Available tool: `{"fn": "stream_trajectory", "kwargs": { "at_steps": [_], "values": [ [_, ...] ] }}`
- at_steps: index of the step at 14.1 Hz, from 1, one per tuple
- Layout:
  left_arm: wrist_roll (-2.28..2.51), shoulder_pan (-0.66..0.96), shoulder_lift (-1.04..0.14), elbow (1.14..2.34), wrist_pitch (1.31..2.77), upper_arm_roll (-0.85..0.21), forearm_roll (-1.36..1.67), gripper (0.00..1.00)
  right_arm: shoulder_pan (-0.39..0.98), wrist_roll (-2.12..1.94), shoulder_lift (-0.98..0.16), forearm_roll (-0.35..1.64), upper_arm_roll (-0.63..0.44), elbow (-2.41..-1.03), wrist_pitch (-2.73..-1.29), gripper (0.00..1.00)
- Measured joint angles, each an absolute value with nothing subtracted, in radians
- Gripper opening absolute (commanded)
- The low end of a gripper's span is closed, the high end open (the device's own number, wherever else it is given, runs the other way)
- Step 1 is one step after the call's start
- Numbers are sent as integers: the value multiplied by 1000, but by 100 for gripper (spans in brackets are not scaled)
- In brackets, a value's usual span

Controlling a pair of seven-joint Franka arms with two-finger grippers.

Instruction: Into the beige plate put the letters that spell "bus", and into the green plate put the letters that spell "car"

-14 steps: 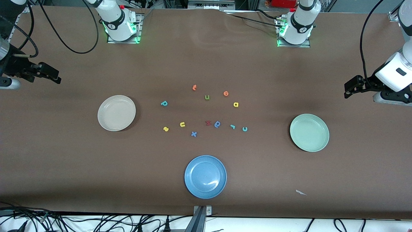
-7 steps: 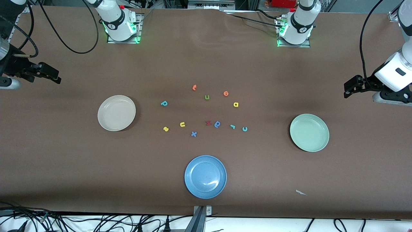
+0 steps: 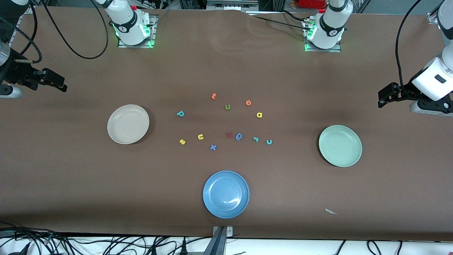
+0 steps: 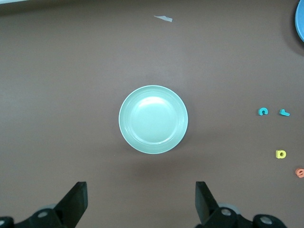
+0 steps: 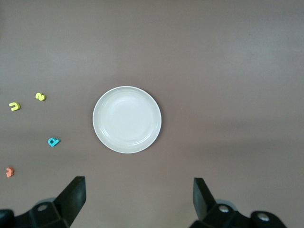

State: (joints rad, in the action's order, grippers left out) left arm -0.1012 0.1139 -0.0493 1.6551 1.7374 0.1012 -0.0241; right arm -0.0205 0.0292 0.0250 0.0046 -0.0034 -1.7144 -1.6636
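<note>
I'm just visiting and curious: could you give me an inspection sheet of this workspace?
Surface: brown table, flat.
Job's things: beige plate and green plate hold nothing; teal b, yellow u, yellow s, teal c, yellow a, teal r lie between them.
Clutter: blue plate, spare letters, paper scrap.
Grippers: left gripper and right gripper wait at table ends, jaws open, holding nothing.
Cables: along table edges.
Surroundings: two more white robot arms and a red object at the back edge, a metal stand at the front.
</note>
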Motion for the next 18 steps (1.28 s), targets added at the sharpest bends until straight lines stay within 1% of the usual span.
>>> {"fn": "stream_trajectory", "kwargs": {
  "at_steps": [5, 8, 10, 13, 16, 18],
  "values": [
    [-101, 114, -49, 1655, 1737, 101, -24, 100, -20, 30, 24, 5, 4, -1714, -1662, 100],
    [-101, 114, -49, 1655, 1736, 101, -24, 100, -11, 30, -5, 3, 47, -1717, -1670, 100],
    [-101, 114, -50, 1654, 1736, 100, -24, 100, 16, 43, -60, -1, 64, -1718, -1701, 100],
    [-99, 114, -55, 1654, 1735, 96, -24, 100, 76, 124, -174, -1, 66, -1720, -1772, 100],
    [-99, 114, -68, 1654, 1735, 92, -24, 100, 164, 363, -273, -1, 69, -1725, -1834, 100],
    [-99, 116, -76, 1654, 1735, 89, -24, 100, 238, 590, -301, 0, 70, -1756, -1905, 100]
  ]
}}
